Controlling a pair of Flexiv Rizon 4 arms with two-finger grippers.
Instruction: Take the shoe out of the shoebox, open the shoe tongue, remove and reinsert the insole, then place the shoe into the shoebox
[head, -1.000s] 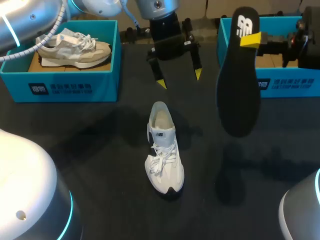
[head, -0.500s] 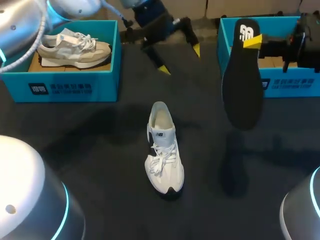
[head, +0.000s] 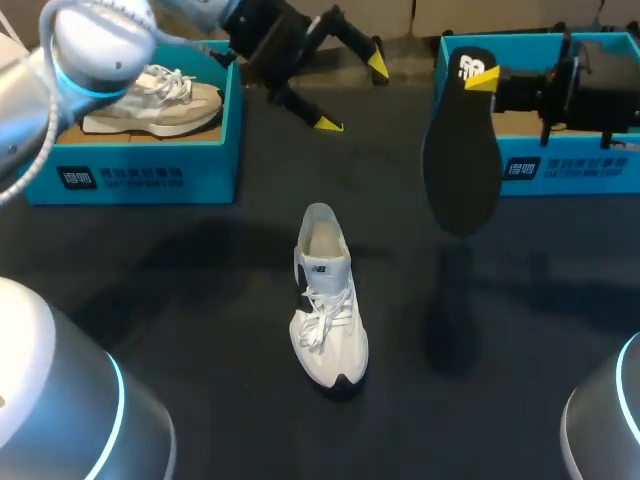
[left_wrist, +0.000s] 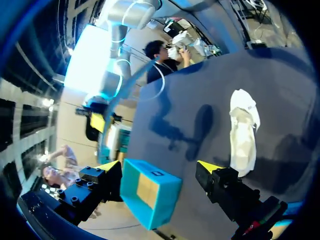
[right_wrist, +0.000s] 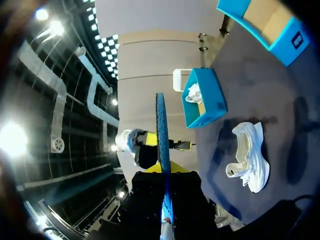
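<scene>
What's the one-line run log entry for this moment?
step: insole out | right gripper: shut on insole, held above table | left gripper: open, empty | white shoe: upright on table

left tool (head: 352, 93): fingers spread, tilted, aloft at left | right tool (head: 483, 78): pinching insole (head: 462, 170), aloft at right

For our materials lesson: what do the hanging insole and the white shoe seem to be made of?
The insole, in the right claw, looks like foam: thin, matte black, no shine. The white shoe seems soft textile or synthetic, matte, with fabric laces; exact material unclear.
</scene>
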